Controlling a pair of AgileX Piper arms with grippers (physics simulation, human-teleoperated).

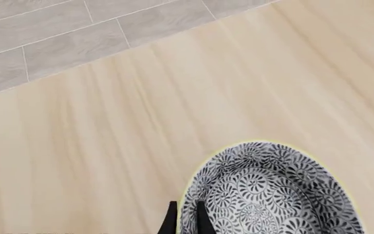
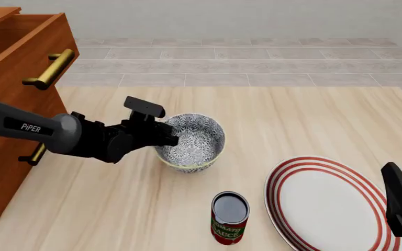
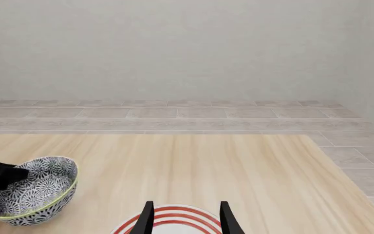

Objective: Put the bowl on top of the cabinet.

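The bowl, white with a dense dark floral pattern and a pale rim, is near the table's middle and leans a little. My left gripper is shut on its left rim. In the left wrist view one black finger is outside the bowl wall and the other inside. The right wrist view shows the bowl tilted, with the left fingers on its edge. The reddish-brown cabinet with brass handles stands at the far left. My right gripper is open above the plate, far from the bowl.
A flat white plate with red rings lies at the front right. A tomato sauce can stands in front of the bowl. The cabinet's top drawer juts out with its brass handle. Grey tiled floor lies beyond the table.
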